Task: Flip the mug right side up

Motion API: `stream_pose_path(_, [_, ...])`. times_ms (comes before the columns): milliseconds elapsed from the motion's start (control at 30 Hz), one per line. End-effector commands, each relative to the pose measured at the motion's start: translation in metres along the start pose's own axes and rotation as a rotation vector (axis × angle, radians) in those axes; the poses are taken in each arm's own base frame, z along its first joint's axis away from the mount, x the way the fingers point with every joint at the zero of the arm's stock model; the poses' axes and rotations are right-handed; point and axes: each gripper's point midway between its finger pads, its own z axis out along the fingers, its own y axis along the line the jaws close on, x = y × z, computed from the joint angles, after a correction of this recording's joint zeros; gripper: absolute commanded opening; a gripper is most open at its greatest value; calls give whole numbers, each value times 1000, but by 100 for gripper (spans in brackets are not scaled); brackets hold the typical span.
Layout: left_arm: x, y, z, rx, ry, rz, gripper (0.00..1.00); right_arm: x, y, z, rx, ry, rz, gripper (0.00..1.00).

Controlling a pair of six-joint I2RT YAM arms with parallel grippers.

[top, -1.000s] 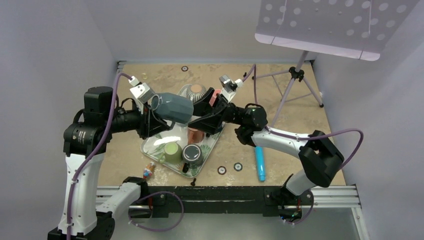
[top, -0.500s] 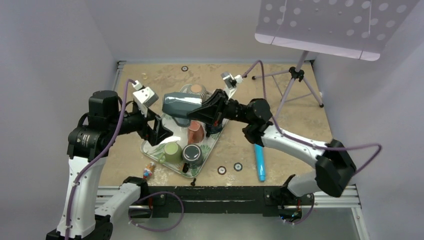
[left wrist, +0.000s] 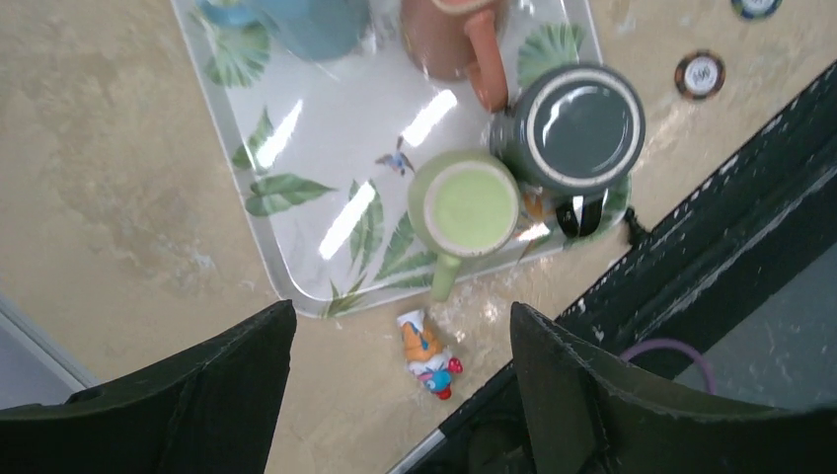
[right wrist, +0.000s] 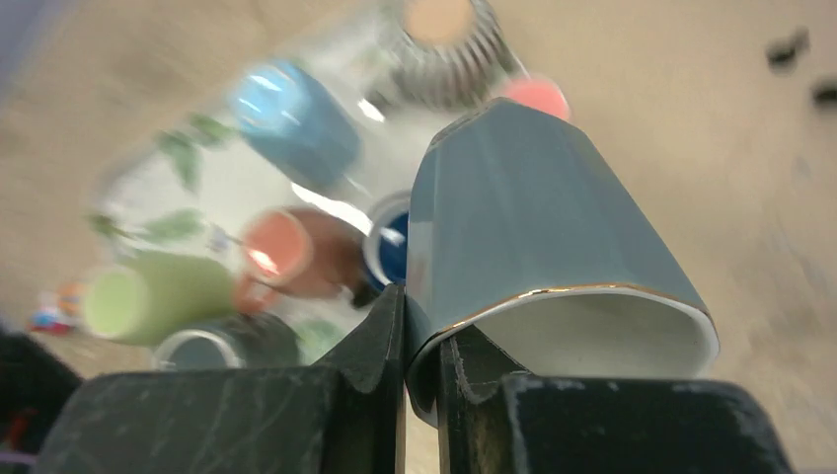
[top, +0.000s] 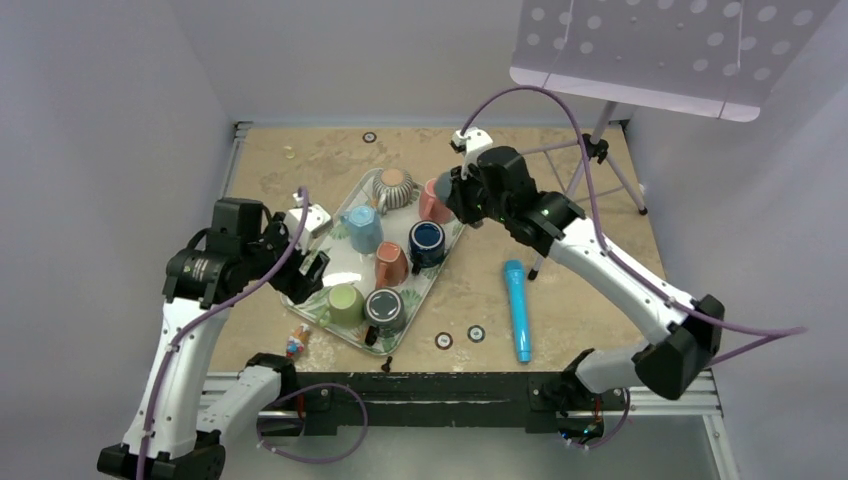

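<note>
Pinched narrow with the right gripper (right wrist: pixel 422 331) on the gold-edged lip of the grey-blue mug (right wrist: pixel 538 212). Held up off the tray (top: pixel 342 258), above its far right end, base pointing away from the fingers and mouth toward the wrist camera; no telling how far tipped. Plain only from the right wrist; from above, almost wholly hidden behind that arm's wrist, just beside the salmon mug (top: pixel 432 205).

Spread wide at the left gripper (left wrist: pixel 400 321), hovering over the tray's near left corner. From the left wrist, looking straight down on the green mug (left wrist: pixel 464 204) and the dark grey mug (left wrist: pixel 582 126), side by side and end-on, with a small toy figure (left wrist: pixel 427 354) on the table just off the tray edge.

From above: a light blue mug (top: pixel 362 230), a ribbed mug (top: pixel 393 187), a dark blue mug (top: pixel 427 240) and a terracotta mug (top: pixel 390 265), crowded together on the tray. Out to the right, a blue cylinder (top: pixel 518 322) flat on the table, well apart from the tray, and a tripod (top: pixel 590 165) under a perforated board (top: pixel 650 50).
</note>
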Motion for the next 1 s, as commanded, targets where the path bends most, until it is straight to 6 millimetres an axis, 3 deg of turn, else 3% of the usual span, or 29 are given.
stream_pose_path(0, [39, -10, 17, 88, 125, 108, 79, 67, -81, -4, 280, 325, -51, 0])
stream_pose_path(233, [78, -22, 47, 161, 187, 236, 73, 130, -121, 24, 348, 614, -69, 0])
stream_pose_path(400, [102, -22, 69, 166, 272, 294, 72, 158, -142, 40, 358, 749, -71, 0])
stream_pose_path(533, [115, -20, 82, 171, 298, 323, 71, 160, -141, 53, 318, 755, -81, 3])
stream_pose_path(667, [122, -13, 92, 144, 315, 341, 73, 153, -139, 62, 291, 726, -82, 26])
stream_pose_path(767, [121, -13, 99, 153, 305, 338, 72, 146, -141, 63, 301, 708, -87, 37])
stream_pose_path(967, [123, -12, 124, 171, 310, 334, 64, 122, -137, 56, 305, 624, -86, 50])
